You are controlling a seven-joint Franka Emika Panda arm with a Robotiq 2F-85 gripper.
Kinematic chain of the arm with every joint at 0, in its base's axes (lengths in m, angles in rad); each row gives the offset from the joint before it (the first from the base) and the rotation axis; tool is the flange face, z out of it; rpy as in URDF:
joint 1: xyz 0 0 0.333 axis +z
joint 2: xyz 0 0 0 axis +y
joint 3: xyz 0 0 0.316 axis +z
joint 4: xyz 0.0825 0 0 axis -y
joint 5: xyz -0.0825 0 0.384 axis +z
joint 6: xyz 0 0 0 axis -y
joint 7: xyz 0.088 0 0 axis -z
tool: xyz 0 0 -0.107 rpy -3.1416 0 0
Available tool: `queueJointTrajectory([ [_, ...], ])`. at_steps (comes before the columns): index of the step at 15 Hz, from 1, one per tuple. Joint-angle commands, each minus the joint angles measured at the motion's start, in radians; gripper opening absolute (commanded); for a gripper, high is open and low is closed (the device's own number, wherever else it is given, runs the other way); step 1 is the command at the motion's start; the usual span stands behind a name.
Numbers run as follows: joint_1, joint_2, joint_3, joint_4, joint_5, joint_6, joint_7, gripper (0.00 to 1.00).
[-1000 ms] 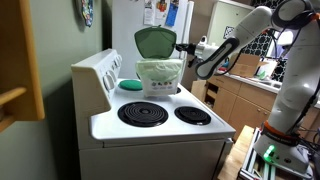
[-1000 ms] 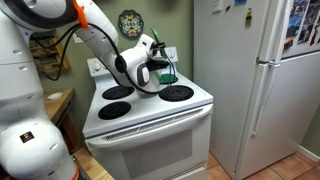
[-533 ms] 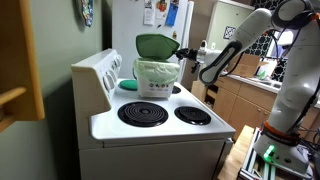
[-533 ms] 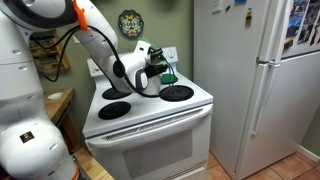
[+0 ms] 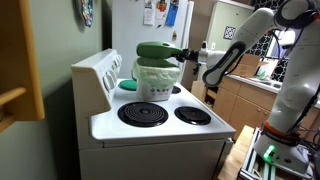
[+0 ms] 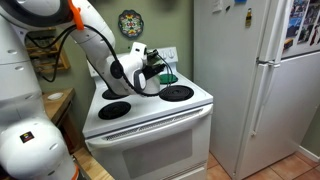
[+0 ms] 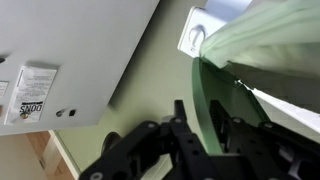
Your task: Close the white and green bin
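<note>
From where I stand, the arm point(image 5: 288, 72) is all fat, rounded white shells, glossy like moulded plastic, with darker seams where one segment meets the next. In an exterior view a bright orange ring point(image 6: 74, 12) bands it at the upper left, and thin black cables point(image 6: 47, 48) trail beside it. Its far segment point(image 5: 222, 60) is white. The gripper point(image 7: 208, 122) is matt black, blocky, with jointed linkages behind the fingers.

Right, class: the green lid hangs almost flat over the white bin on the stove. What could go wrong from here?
1. The pale green liner bulges at the rim, so the green lid may catch on it and not seat.
2. The hand sits at the lid's edge; pulling away could drag or tip the bin on the stove.
</note>
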Motion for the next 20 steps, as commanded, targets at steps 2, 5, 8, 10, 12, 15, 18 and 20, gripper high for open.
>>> queueJointTrajectory([
  [2,-0.007,-0.107,-0.012,-0.085,-0.018,-0.103,0.013,0.73],
  [5,-0.016,-0.187,-0.015,-0.101,-0.031,-0.236,0.061,0.95],
  [8,-0.015,-0.274,-0.029,-0.099,-0.093,-0.393,0.178,1.00],
  [10,0.004,-0.323,-0.061,-0.087,-0.215,-0.509,0.306,1.00],
  [12,0.046,-0.355,-0.114,-0.069,-0.357,-0.587,0.458,1.00],
  [15,0.134,-0.384,-0.219,-0.051,-0.570,-0.645,0.670,1.00],
  [18,0.229,-0.396,-0.331,-0.031,-0.768,-0.660,0.868,1.00],
  [20,0.192,-0.375,-0.294,-0.034,-0.723,-0.626,0.819,1.00],
])
